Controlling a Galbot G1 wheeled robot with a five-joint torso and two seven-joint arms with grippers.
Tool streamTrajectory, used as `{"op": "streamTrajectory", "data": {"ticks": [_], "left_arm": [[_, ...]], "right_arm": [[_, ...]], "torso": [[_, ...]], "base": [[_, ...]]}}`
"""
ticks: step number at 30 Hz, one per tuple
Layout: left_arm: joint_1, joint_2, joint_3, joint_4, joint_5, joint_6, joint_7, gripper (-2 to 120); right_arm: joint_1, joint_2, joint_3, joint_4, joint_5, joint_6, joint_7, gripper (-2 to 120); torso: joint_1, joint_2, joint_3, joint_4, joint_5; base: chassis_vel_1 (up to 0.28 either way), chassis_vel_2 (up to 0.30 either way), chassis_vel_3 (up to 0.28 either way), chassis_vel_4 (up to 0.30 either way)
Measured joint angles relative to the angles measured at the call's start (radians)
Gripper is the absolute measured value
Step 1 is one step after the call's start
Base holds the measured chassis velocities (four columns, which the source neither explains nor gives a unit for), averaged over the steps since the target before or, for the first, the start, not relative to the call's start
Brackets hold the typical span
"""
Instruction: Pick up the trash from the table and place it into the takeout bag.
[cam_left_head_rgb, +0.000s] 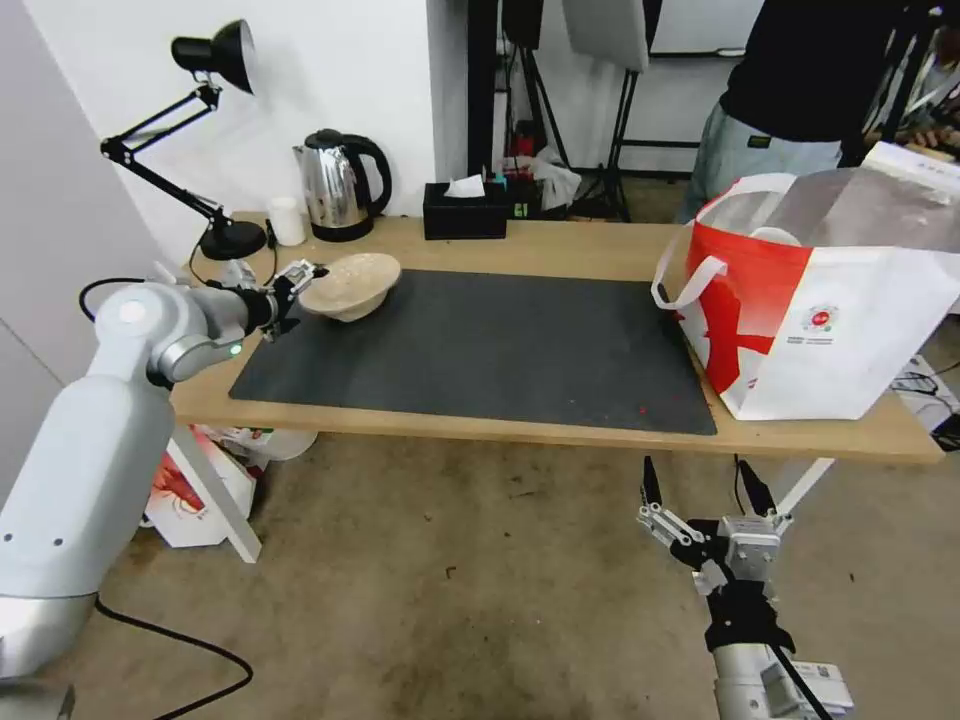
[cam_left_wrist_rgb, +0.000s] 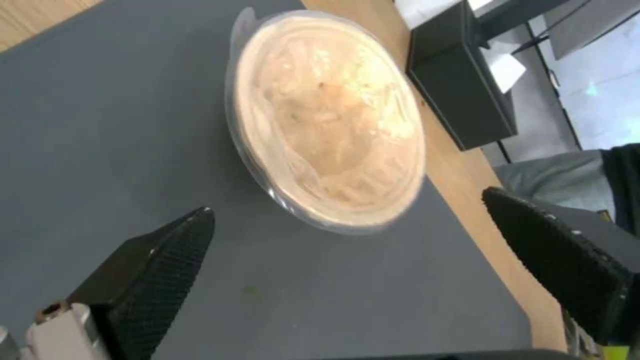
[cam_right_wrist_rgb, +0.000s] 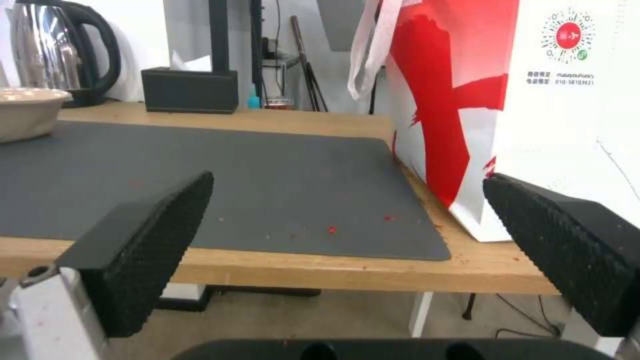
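At the table's (cam_left_head_rgb: 560, 252) left end, on the far-left corner of the grey mat (cam_left_head_rgb: 480, 345): one shallow beige bowl (cam_left_head_rgb: 350, 285), under a clear lid in the left wrist view, sitting tilted in the head view, its rim towards the arm raised.

Left gripper (cam_left_head_rgb: 297, 285): level with the bowl's rim on its left side, fingers (cam_left_wrist_rgb: 160, 260) spread wide, nothing held. In the wrist view the bowl lies ahead of the fingertips, not between them; whether a fingertip touches the rim cannot be told.

Right gripper (cam_left_head_rgb: 705, 490): parked below the table's front edge, near the bag end, jaws apart, empty.

Takeout bag (cam_left_head_rgb: 830, 310): upright at the right end of the table, mouth open, well apart from the bowl.

Other items, back edge: kettle (cam_left_head_rgb: 340, 185), black tissue box (cam_left_head_rgb: 465, 210), small white cup (cam_left_head_rgb: 287, 220), desk lamp (cam_left_head_rgb: 215, 130). Not trash.

Step in hand, as judged: closing on the bowl. Notes for doing it well:
- Advance until one finger is over the rim and the other under it; a pinch on the lid's edge alone will likely slip.
- The lid is thin and glossy; close gently, so it neither buckles nor pops off.
- Keep the bowl level on the lift; the contents could shift.
- Route the carry clear of the bag's strap handles (cam_left_head_rgb: 690, 280).
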Motion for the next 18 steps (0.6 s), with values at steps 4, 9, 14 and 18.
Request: {"op": "streamTrajectory", "data": {"ticks": [4, 9, 14, 18], "left_arm": [[-0.017, -0.005, 0.014, 0.033, 0.011, 0.003, 0.006, 100], [-0.031, -0.016, 0.027, 0.060, 0.029, 0.009, 0.015, 100], [-0.039, -0.028, 0.036, 0.079, 0.045, 0.013, 0.023, 100], [-0.041, -0.033, 0.039, 0.083, 0.050, 0.013, 0.026, 100]], "right_arm": [[0.000, 0.000, 0.000, 0.000, 0.000, 0.000, 0.000, 100], [0.000, 0.000, 0.000, 0.000, 0.000, 0.000, 0.000, 100], [0.000, 0.000, 0.000, 0.000, 0.000, 0.000, 0.000, 100], [0.000, 0.000, 0.000, 0.000, 0.000, 0.000, 0.000, 100]], "torso": [[0.000, 0.000, 0.000, -0.0002, 0.0001], [0.000, 0.000, 0.000, -0.0001, 0.0000], [0.000, 0.000, 0.000, -0.0001, 0.0000], [0.000, 0.000, 0.000, -0.0001, -0.0001]], "base": [[0.000, 0.000, 0.000, 0.000], [0.000, 0.000, 0.000, 0.000], [0.000, 0.000, 0.000, 0.000], [0.000, 0.000, 0.000, 0.000]]}}
